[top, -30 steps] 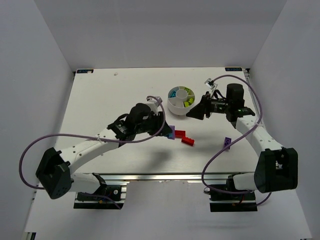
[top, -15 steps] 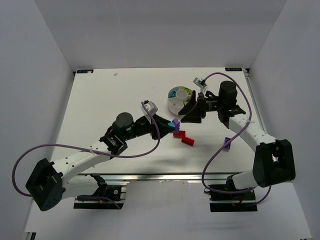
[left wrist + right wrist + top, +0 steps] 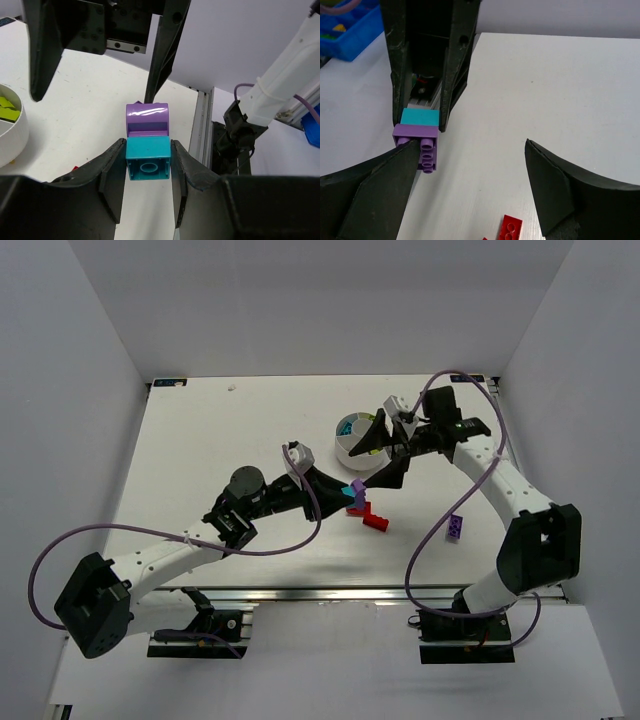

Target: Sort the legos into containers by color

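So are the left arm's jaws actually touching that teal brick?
Touching. The left wrist view shows both jaws pressed against the teal brick, one per side.

The left gripper (image 3: 346, 487) has raised the cyan-and-purple lego stack (image 3: 353, 489) off the table, toward 1 o'clock. The right gripper (image 3: 368, 466) has swung toward 9 o'clock, fingers spread beside the stack, one crossing the dish (image 3: 345, 447).

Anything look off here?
Yes: the cyan brick clamped in the left end effector has a purple brick stuck onto it. That makes two colors joined, so the pair cannot be sorted by color as is. The open right end effector is close to the pair.
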